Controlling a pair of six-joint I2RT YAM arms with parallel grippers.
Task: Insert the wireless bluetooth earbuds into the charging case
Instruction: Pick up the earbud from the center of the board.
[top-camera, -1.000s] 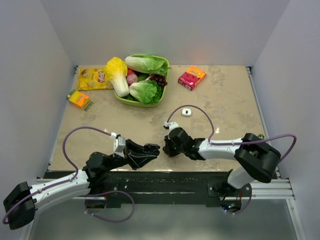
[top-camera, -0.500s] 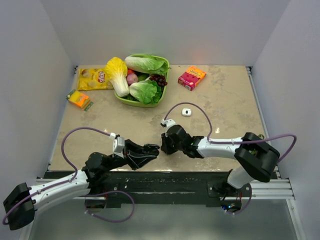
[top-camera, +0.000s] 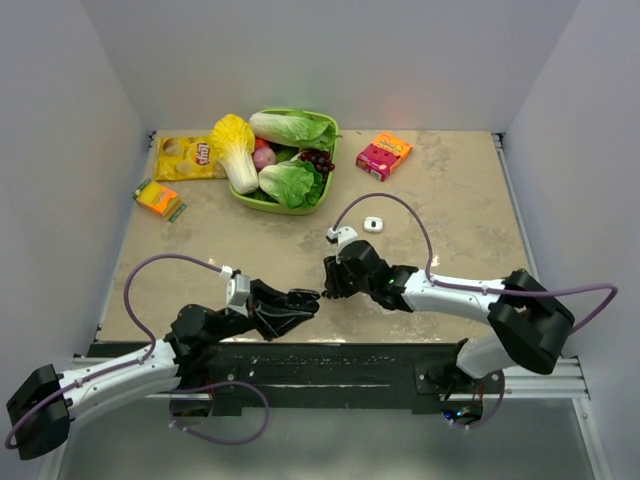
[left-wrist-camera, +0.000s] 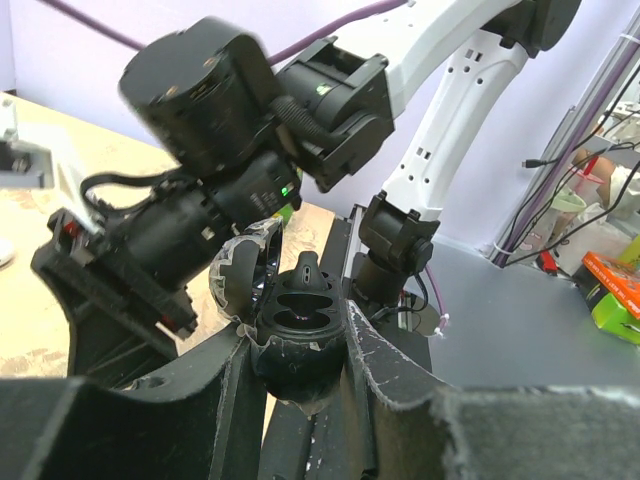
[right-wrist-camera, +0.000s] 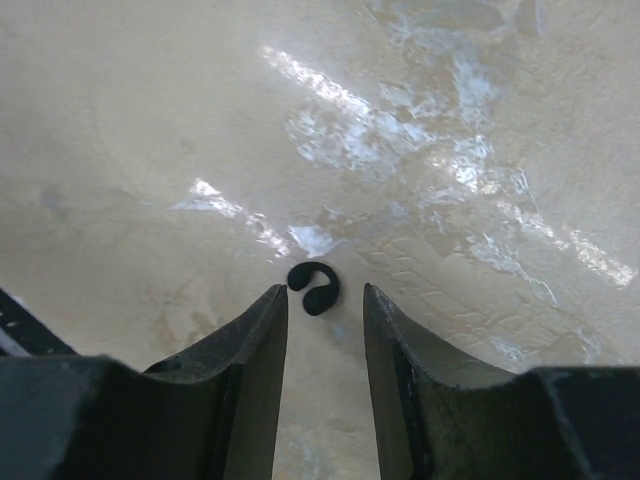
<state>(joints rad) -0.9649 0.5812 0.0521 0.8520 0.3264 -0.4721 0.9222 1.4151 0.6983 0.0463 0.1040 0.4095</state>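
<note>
The charging case is a black oval shell with its hinged lid open and two hollows inside. My left gripper is shut on its body and holds it above the table's near edge. One black C-shaped earbud lies loose on the table. My right gripper is open just above it, and the bud sits right at the fingertips, closer to the left one. In the top view the right gripper hangs close to the left one and the bud shows at its fingertips.
A small white pebble-like item lies mid-table behind the right arm. At the back stand a green basket of vegetables, a yellow chip bag, an orange packet and a pink box. Purple cables loop over both arms.
My right gripper has opened from shut, and its arm has stretched a little further out and up. The left arm and the case have stayed still.
</note>
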